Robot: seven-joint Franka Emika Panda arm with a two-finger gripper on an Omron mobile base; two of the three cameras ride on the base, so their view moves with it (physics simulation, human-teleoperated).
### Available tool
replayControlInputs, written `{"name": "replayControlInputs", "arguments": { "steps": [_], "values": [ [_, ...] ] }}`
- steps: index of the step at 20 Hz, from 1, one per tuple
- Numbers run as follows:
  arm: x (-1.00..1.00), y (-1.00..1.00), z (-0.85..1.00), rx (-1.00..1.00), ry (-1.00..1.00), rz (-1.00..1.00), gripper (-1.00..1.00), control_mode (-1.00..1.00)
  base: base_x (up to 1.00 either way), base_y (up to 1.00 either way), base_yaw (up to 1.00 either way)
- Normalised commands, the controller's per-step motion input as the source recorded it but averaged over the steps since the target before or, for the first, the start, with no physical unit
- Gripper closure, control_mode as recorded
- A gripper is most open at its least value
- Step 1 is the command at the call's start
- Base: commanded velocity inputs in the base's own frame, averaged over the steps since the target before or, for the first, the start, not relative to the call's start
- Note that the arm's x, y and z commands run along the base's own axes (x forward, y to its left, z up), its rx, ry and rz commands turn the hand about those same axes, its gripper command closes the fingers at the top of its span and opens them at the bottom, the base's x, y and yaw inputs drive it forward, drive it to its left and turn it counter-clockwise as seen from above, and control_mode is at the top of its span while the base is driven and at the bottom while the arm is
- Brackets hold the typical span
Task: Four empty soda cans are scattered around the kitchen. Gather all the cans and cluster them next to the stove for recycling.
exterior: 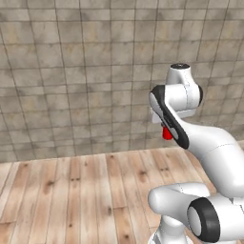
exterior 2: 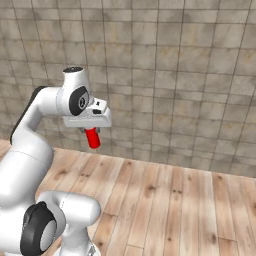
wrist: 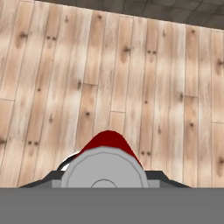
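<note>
A red soda can [exterior 2: 92,138] hangs upright below my hand, high above the wood plank floor, with my gripper [exterior 2: 90,131] shut on its upper part. From the left base view the red soda can [exterior: 167,134] peeks out behind the arm's forearm. Looking down along the gripper, the can's silver top [wrist: 104,168] and red body [wrist: 107,138] sit between the finger tips [wrist: 52,176]. The stove is out of view.
A tan tiled wall [exterior: 86,71] stands ahead, meeting the wood plank floor [exterior: 86,190] that stretches in front of the base. My own white arm [exterior 2: 30,145] takes up the near side of both base views.
</note>
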Motion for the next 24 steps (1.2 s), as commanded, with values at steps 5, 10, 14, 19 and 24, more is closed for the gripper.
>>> {"name": "replayControlInputs", "arguments": {
  "steps": [5,10,14,19,24],
  "values": [
    [0.0,0.0,0.0,0.0,0.0,0.0,1.0,1.0,0.0,-0.14,-0.32],
    [0.0,0.0,0.0,0.0,0.0,0.0,1.0,1.0,0.23,-0.13,-0.22],
    [0.0,0.0,0.0,0.0,0.0,0.0,1.0,1.0,0.62,-0.1,-0.11],
    [0.0,0.0,0.0,0.0,0.0,0.0,1.0,1.0,0.79,-0.1,-0.05],
    [0.0,0.0,0.0,0.0,0.0,0.0,1.0,1.0,0.74,-0.21,-0.07]
  ]
}}
